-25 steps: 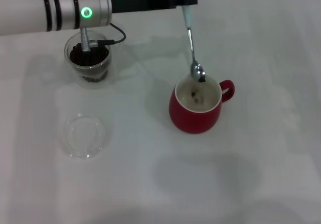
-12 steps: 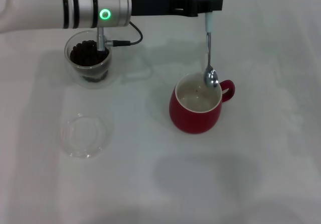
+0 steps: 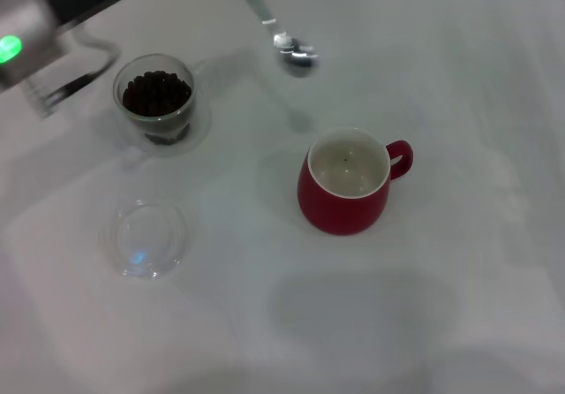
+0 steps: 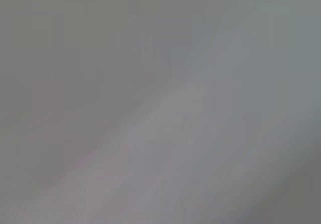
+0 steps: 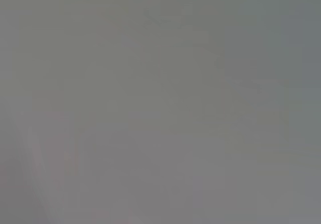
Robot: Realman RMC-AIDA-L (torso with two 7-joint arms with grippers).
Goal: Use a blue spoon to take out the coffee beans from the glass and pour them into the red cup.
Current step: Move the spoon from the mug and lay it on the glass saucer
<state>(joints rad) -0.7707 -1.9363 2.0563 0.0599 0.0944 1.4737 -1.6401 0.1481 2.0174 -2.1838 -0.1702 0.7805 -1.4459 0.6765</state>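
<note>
Swinging back toward the glass [image 3: 158,102], the blue spoon [image 3: 281,34] has left the red cup [image 3: 349,182]; its shiny bowl looks empty, so we judge 1 load delivered. Few coffee beans [image 3: 156,93] show in the cup. The left jaws are nearly shut, holding the spoon's handle.

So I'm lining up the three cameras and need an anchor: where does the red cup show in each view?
Head view: the red cup stands right of centre, handle toward the picture's right, a few dark specks inside.
Left wrist view: not in it; only a plain grey surface shows.
Right wrist view: not in it; plain grey again.
Shared landmark: none can be matched; only the head view shows things, such as the glass of coffee beans.
</note>
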